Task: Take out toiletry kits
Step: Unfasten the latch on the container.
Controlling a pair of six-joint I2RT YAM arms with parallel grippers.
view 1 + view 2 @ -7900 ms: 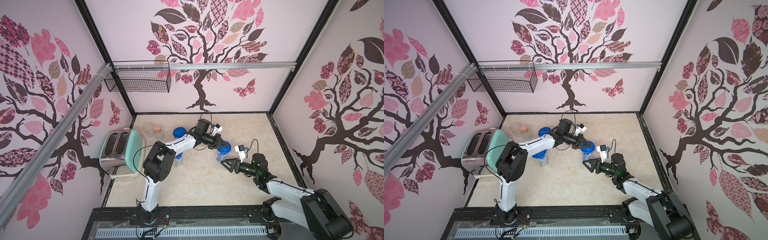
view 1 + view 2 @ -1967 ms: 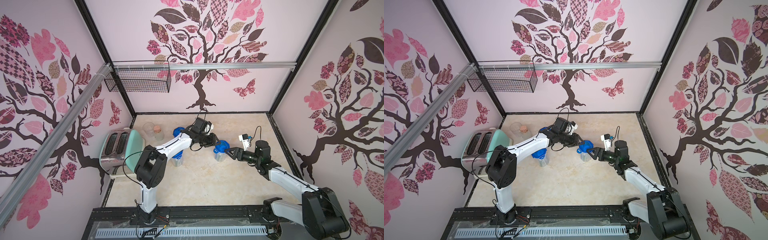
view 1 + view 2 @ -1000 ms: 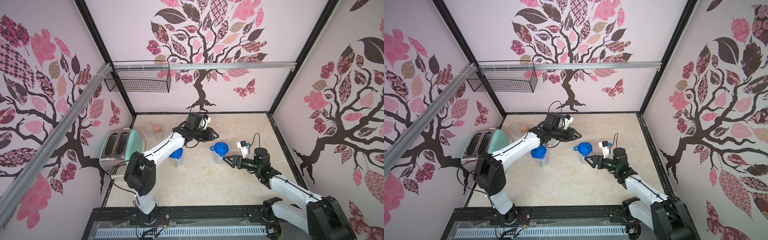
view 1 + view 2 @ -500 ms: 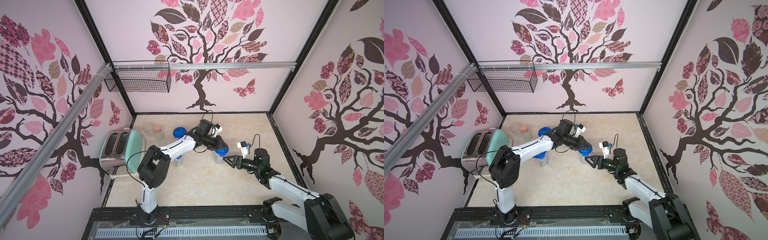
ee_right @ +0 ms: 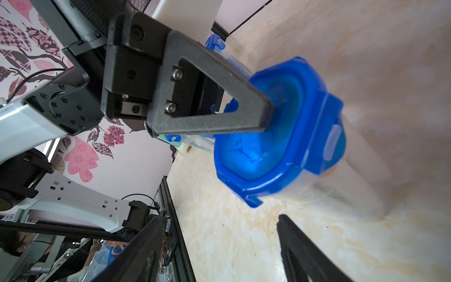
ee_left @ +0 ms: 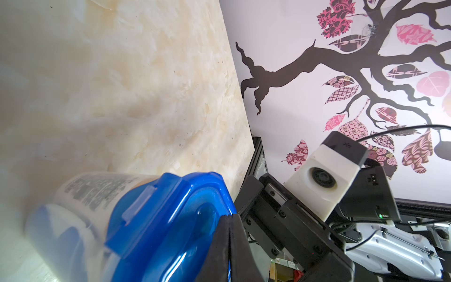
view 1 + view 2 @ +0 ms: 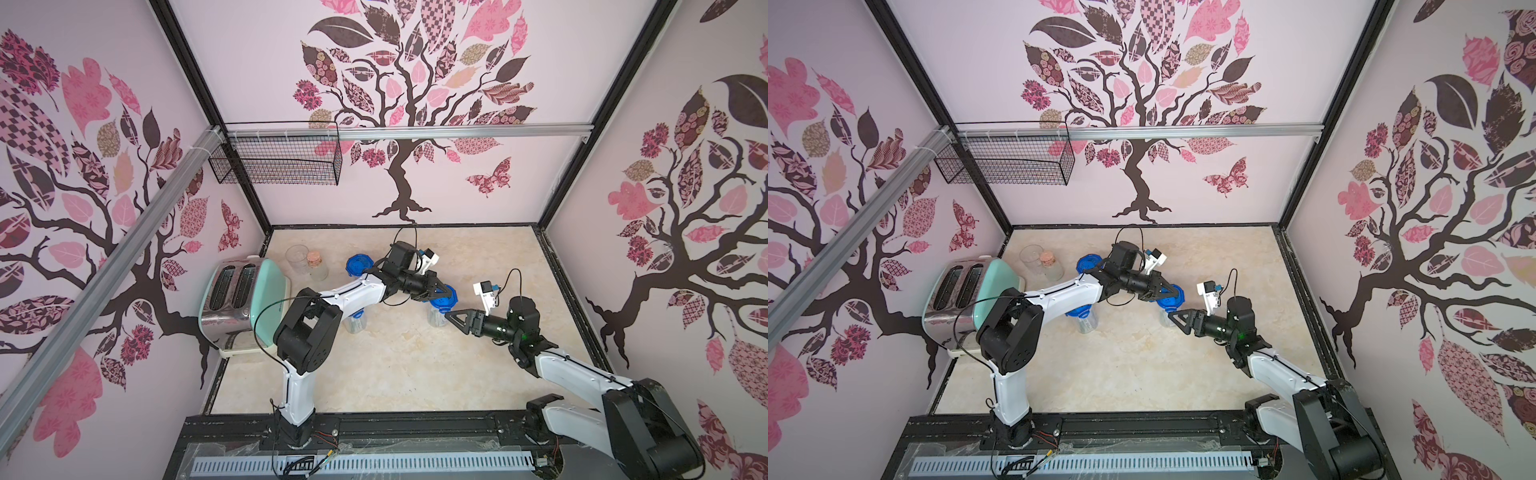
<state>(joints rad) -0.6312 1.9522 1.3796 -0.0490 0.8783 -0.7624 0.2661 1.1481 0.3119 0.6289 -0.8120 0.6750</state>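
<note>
Of the toiletry kits [image 6: 97, 188] I can make out only something white with grey print at the clear wall of the canister [image 7: 436, 319]; that canister stands just right of centre in both top views, and the rest of its contents is too blurred to tell. Its blue lid [image 5: 280, 136] is on; the left gripper [image 5: 267, 114] has its fingers pinched together, tips touching the lid's top; the right gripper [image 5: 219, 218] hovers just beside the canister, to its lower right, jaws spread and empty. Another blue-lidded canister [image 7: 355, 323] stands under the left arm, left of centre; the toaster [image 7: 243, 299] sits by the left wall.
</note>
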